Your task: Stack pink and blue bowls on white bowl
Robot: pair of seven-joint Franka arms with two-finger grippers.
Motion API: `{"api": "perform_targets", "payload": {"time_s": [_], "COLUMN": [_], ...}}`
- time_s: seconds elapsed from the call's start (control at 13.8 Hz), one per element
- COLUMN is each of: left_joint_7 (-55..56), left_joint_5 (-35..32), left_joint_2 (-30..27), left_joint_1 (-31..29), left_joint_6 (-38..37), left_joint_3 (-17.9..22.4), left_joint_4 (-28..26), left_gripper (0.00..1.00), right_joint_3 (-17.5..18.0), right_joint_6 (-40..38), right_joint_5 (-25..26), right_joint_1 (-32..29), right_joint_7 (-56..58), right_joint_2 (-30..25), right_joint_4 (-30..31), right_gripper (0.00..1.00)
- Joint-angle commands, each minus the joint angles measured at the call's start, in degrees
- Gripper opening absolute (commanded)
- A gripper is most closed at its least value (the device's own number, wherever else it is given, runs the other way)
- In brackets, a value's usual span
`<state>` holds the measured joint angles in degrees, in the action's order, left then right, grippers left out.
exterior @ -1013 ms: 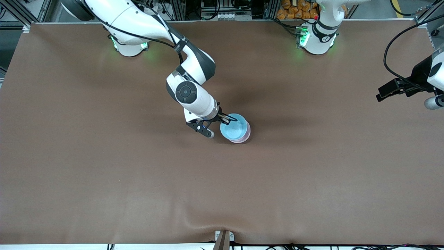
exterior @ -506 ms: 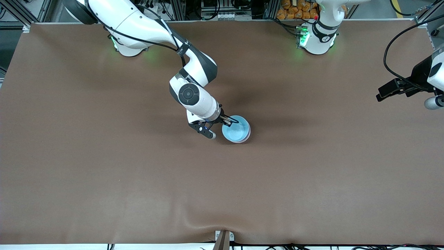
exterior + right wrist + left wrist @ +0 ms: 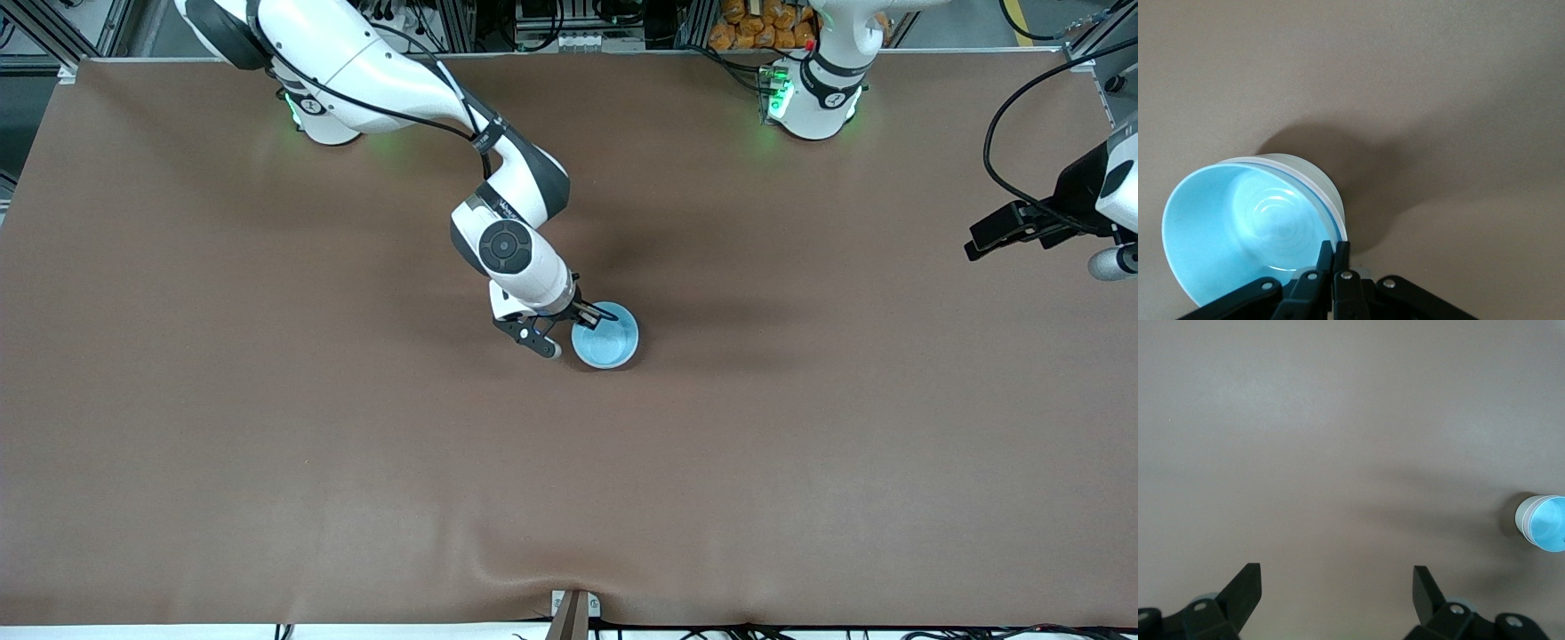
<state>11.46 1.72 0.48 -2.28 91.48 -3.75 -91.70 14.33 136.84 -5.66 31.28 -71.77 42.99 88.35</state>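
Observation:
The light blue bowl (image 3: 606, 338) sits near the middle of the table, nested on top of a stack. My right gripper (image 3: 590, 313) is shut on its rim at the side toward the right arm's base, one finger inside and one outside; the right wrist view shows the gripper (image 3: 1333, 248) and the blue bowl (image 3: 1238, 227). A pale outer bowl wall (image 3: 1313, 172) shows round the blue bowl; I cannot tell whether it is the pink or the white bowl. My left gripper (image 3: 987, 238) waits, open and empty (image 3: 1336, 577), at the left arm's end of the table. The blue bowl (image 3: 1543, 522) shows small in its view.
The brown table mat (image 3: 356, 462) is bare round the stack. A small bracket (image 3: 570, 612) sits at the table edge nearest the camera. Orange items (image 3: 765, 25) lie off the table by the left arm's base.
My right gripper has lowered the blue bowl down into the pink bowl. The pink rim that showed under it is now covered. The left arm has not moved.

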Motion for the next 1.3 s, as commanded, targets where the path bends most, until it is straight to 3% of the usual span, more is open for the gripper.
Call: {"api": "perform_targets", "payload": {"time_s": [0.0,0.07,0.14,0.43,0.58,0.94,1.23], "left_joint_7": [-1.4,-1.4,-1.4,-1.4,-1.4,-1.4,-1.4], "left_joint_5": [0.6,0.6,0.6,0.5,0.5,0.5,0.5], "left_joint_2": [-0.4,-0.4,-0.5,-0.7,-1.1,-2.1,-3.0], "left_joint_1": [-0.4,-0.4,-0.4,-0.4,-0.4,-0.4,-0.4], "left_joint_6": [1.2,1.3,1.3,1.3,1.2,-0.1,-1.2], "left_joint_3": [-0.1,-0.1,-0.1,0.0,0.1,0.1,-0.2], "left_joint_4": [0.1,0.1,0.0,0.1,-0.1,-0.1,0.0], "left_gripper": [1.0,1.0,1.0,1.0,1.0,1.0,1.0], "right_joint_3": [-0.6,-0.6,-0.6,-0.8,-2.0,-2.2,-1.6], "right_joint_6": [-1.2,-1.8,-3.1,-15.1,-16.4,-17.4,-22.0], "right_joint_5": [0.5,0.6,0.7,1.0,3.6,4.3,12.1], "right_joint_1": [-0.3,-0.5,-0.1,-1.8,-3.4,-12.9,-20.0], "right_joint_7": [-1.2,-1.1,-0.9,-0.7,1.4,13.9,17.4], "right_joint_2": [0.9,0.9,0.8,0.2,-0.4,-1.3,-3.6], "right_joint_4": [-2.6,-4.2,-5.5,-14.5,-16.7,-18.7,-20.2], "right_gripper": [0.46,0.93,1.0,1.0,1.0,1.0,1.0]}}
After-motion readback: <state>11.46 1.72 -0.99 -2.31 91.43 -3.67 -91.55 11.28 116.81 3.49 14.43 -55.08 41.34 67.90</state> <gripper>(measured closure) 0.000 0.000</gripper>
